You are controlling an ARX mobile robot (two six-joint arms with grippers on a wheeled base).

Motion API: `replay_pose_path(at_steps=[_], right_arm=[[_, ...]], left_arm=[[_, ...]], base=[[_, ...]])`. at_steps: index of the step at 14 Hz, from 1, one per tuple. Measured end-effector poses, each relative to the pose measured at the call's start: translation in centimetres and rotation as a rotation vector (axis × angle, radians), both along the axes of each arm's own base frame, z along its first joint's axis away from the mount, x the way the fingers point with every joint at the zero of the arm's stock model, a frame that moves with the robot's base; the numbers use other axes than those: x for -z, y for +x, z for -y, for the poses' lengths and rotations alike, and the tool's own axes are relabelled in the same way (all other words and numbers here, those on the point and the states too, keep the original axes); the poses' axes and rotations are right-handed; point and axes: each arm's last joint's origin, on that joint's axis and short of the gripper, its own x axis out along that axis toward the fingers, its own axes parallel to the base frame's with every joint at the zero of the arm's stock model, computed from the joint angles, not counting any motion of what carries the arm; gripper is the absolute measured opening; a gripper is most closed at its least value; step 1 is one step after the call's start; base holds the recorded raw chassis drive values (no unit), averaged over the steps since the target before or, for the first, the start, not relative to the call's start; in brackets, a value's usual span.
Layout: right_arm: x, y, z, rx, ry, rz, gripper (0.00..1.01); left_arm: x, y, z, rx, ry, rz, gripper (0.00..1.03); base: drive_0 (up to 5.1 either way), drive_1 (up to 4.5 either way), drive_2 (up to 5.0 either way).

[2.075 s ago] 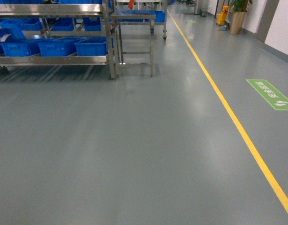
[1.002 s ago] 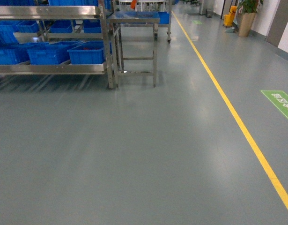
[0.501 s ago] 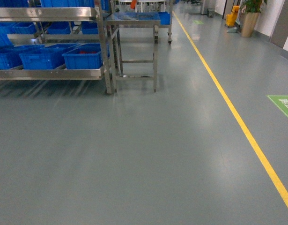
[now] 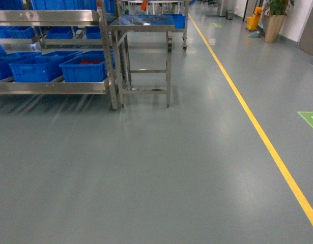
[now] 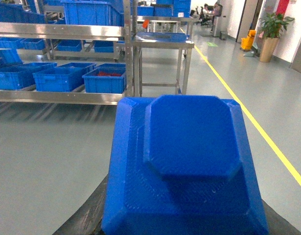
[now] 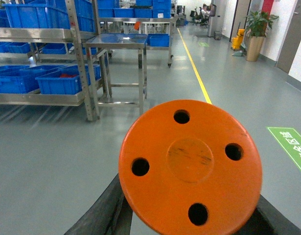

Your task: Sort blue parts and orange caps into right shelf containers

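Head view: wide open grey floor (image 4: pixel 146 173) ahead, steel shelf rack (image 4: pixel 69 86) off at the upper left, yellow line (image 4: pixel 258 132) running down the right.

Three blue crates (image 4: pixel 82 68) can be counted on the rack's low shelf in that view, the rightmost with something red inside, and a steel table (image 4: pixel 143 23) stands just beside the rack's end post. Left wrist cam is mostly filled by one blue part (image 5: pixel 184 166), right wrist cam by one orange cap (image 6: pixel 189 166) with four holes. Fingers are partly visible on either side, and both grippers are clamped on their parts.
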Motion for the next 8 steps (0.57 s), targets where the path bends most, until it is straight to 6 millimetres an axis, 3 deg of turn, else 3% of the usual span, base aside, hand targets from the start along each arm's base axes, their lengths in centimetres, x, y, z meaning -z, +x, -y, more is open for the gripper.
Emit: replay_pose_path(at_steps=[8], right_arm=[[0.0,0.0,0.0,0.0,0.0,0.0,0.43]], left_arm=[[-0.03,0.0,0.0,0.0,0.0,0.003,0.42]], base=[[-0.1,4.27,-4.4]])
